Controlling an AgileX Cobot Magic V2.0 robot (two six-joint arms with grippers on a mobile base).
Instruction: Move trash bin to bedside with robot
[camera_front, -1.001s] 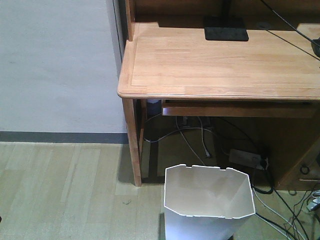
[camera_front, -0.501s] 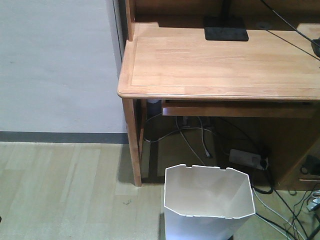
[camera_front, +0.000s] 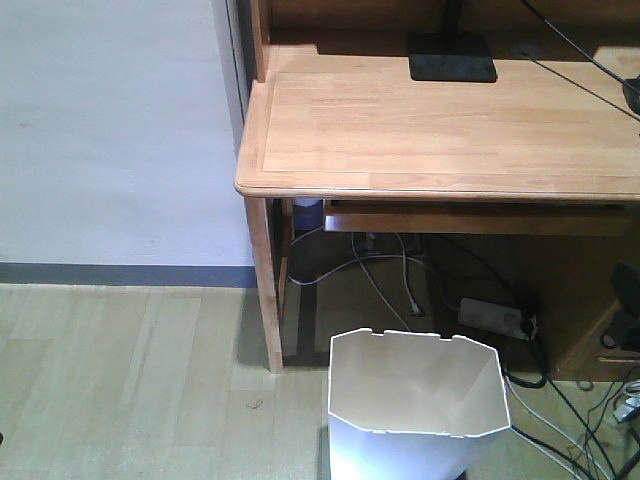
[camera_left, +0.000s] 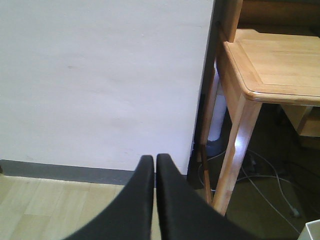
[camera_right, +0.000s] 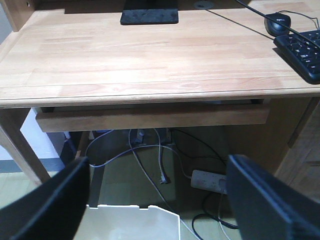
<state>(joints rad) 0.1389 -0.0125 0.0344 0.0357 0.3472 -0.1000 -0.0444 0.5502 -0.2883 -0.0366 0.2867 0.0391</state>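
Note:
The white trash bin (camera_front: 415, 405) stands upright on the wooden floor in front of the desk, at the bottom of the front view. Its far rim (camera_right: 134, 212) shows low in the right wrist view, between and below the wide-apart black fingers of my right gripper (camera_right: 157, 197), which is open and holds nothing. In the left wrist view my left gripper (camera_left: 155, 162) is shut, its two black fingers pressed together with nothing between them, pointing at the white wall. The bed is out of view. Part of my right gripper shows at the right edge of the front view.
A light wooden desk (camera_front: 440, 130) fills the upper right, its leg (camera_front: 264, 285) just left of the bin. Cables and a power strip (camera_front: 490, 315) lie under it. A keyboard (camera_right: 302, 52) and mouse (camera_right: 277, 22) sit on top. A white wall (camera_front: 110, 130) stands at left.

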